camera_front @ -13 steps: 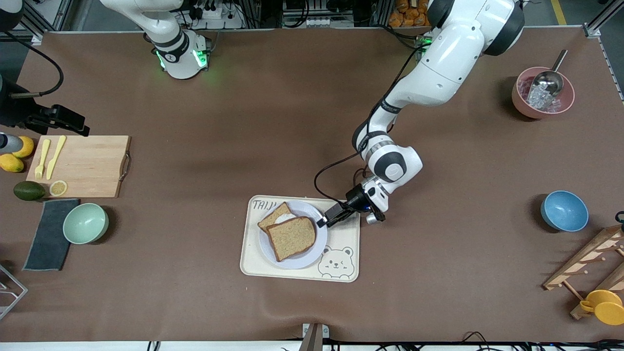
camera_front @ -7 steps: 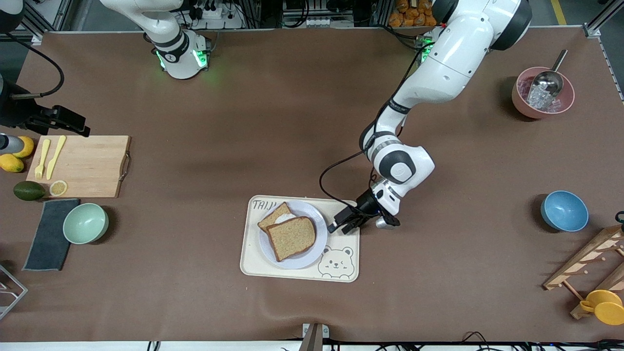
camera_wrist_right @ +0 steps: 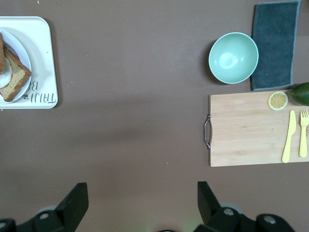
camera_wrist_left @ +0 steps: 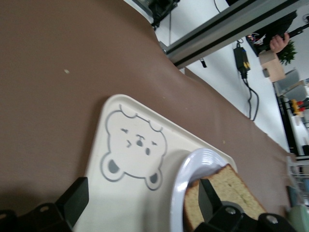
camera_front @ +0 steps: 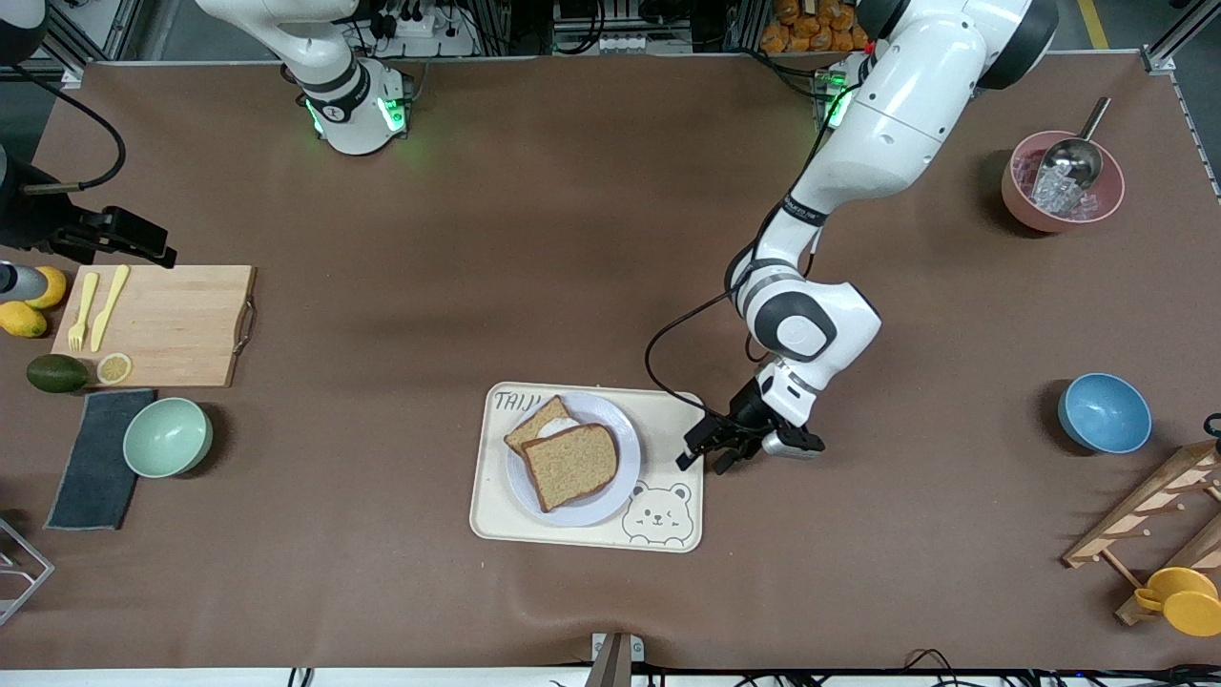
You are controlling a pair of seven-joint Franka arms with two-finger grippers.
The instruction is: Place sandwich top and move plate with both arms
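The sandwich top, a bare brown slice, lies on the egg-bearing slice on the lavender plate. The plate stands on the cream bear-printed tray. My left gripper is open and empty, low over the tray's edge toward the left arm's end, apart from the plate. In the left wrist view the gripper faces the tray, the plate rim and the sandwich top. My right gripper is open and empty, high over bare table, and waits.
A wooden cutting board with yellow cutlery, a green bowl and a grey cloth lie toward the right arm's end. A blue bowl, a pink bowl with a scoop and a wooden rack lie toward the left arm's end.
My left gripper has drawn away from the plate's rim toward the left arm's end of the table, to the tray's edge. The sandwich top stays on the plate. The right arm has not moved.
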